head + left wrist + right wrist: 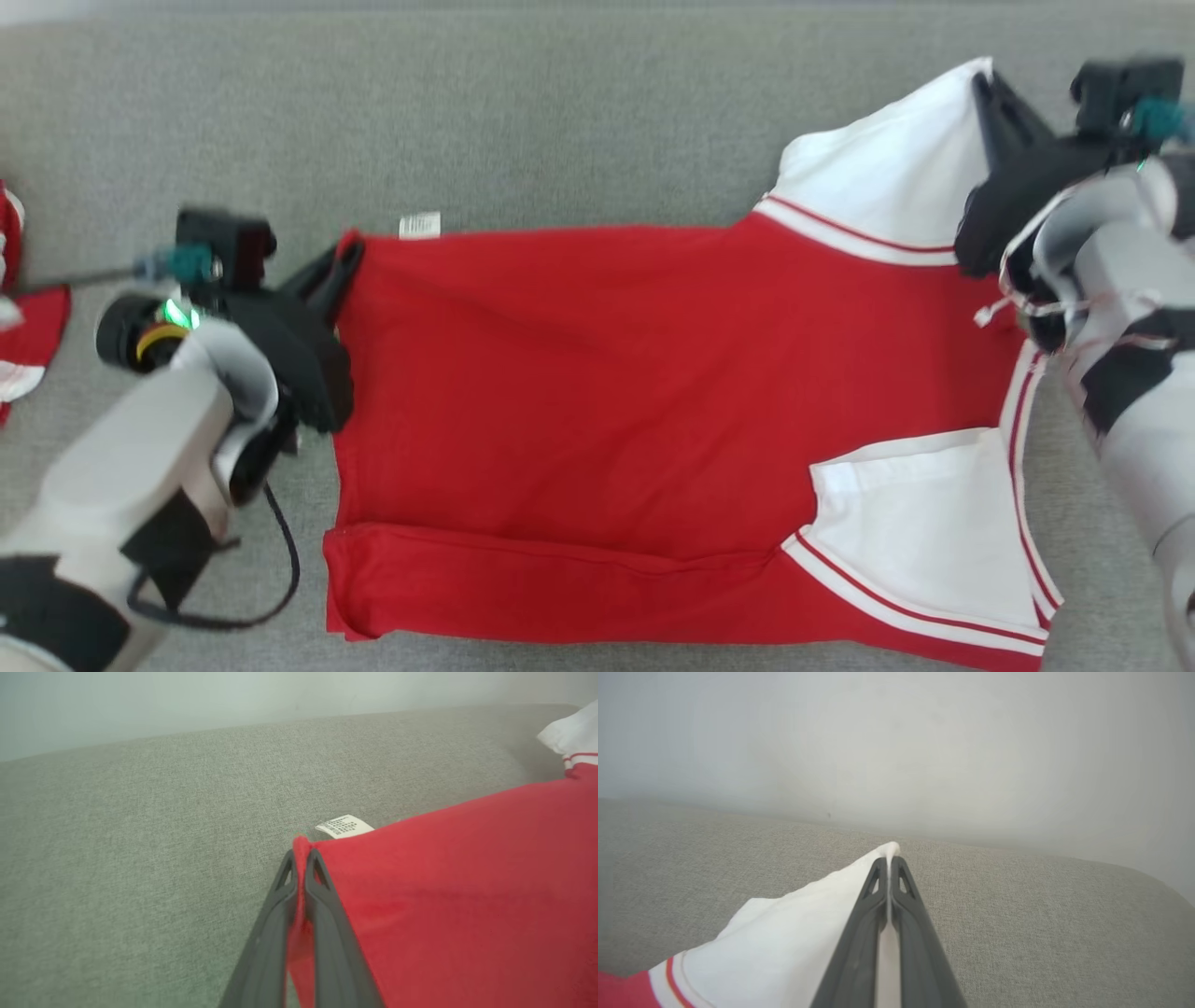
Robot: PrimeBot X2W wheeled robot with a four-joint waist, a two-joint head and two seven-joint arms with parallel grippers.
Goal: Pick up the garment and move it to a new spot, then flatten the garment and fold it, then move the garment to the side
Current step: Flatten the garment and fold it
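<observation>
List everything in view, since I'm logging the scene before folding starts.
garment: one, red with white sleeves, spread across the middle.
care label: one, white, by the garment's far left corner.
second cloth: at least one, red and white, cut off at the left edge.
surface: one, grey fabric, under everything.
wall: one, pale, behind the surface.
left claw: one, dark, shut on the garment's red corner.
right claw: one, dark, shut on a white sleeve tip.
</observation>
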